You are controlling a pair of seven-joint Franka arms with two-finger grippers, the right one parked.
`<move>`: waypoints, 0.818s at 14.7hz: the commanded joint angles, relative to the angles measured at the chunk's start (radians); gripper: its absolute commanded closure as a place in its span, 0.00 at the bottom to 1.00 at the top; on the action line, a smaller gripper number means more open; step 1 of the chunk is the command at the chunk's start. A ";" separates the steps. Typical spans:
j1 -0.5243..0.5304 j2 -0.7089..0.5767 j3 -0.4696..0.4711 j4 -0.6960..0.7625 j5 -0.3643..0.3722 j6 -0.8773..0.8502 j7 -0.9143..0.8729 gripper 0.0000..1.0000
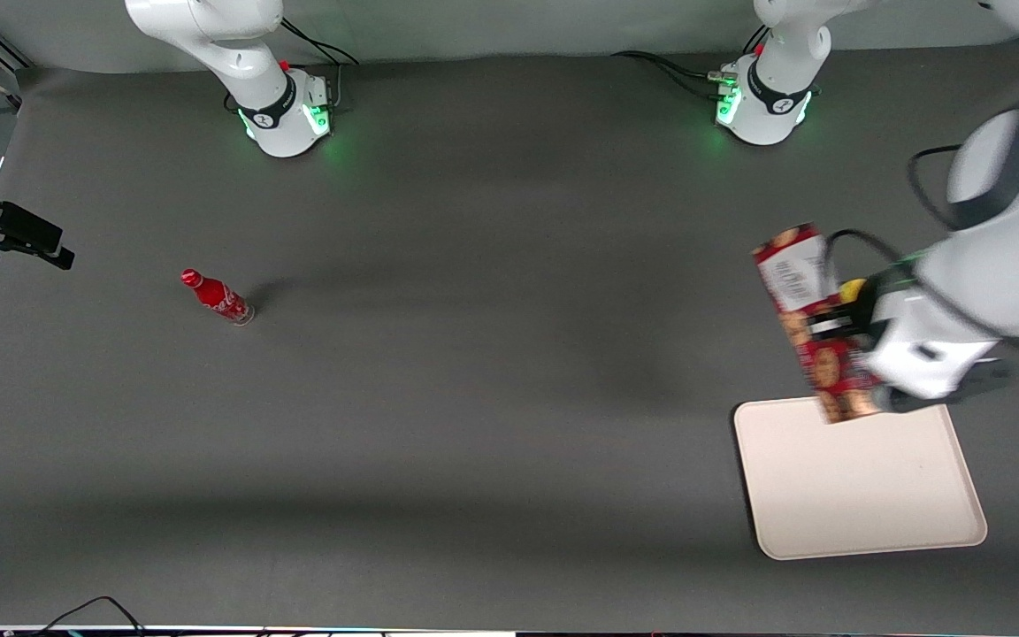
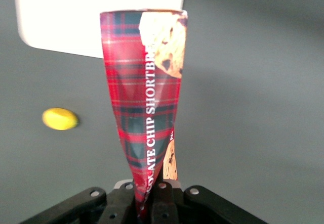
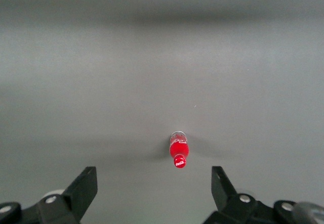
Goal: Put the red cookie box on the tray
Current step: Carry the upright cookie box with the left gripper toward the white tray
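The red cookie box (image 1: pixel 815 327) is long, dark red, with cookie pictures and a white label patch at its end farther from the front camera. My left gripper (image 1: pixel 846 329) is shut on it and holds it in the air, its nearer end over the tray's edge. In the left wrist view the gripper (image 2: pixel 149 204) pinches the box (image 2: pixel 147 97), squeezing its plaid side flat. The cream-white tray (image 1: pixel 863 487) lies flat on the table, nearer to the front camera than the box; it also shows in the left wrist view (image 2: pixel 66 16).
A small yellow object (image 2: pixel 60 119) lies on the grey table beside the box, partly seen by the gripper in the front view (image 1: pixel 852 289). A red soda bottle (image 1: pixel 218 298) stands toward the parked arm's end of the table; it also shows in the right wrist view (image 3: pixel 178 152).
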 commanded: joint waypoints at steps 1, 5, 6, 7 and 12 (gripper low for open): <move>0.017 0.022 0.182 0.192 -0.052 -0.133 0.277 1.00; 0.020 0.038 0.430 0.194 -0.067 -0.025 0.578 1.00; 0.020 0.054 0.458 0.189 -0.067 0.026 0.601 1.00; 0.020 0.082 0.480 0.184 -0.067 0.078 0.633 1.00; 0.019 0.272 0.533 0.146 -0.061 0.316 0.776 1.00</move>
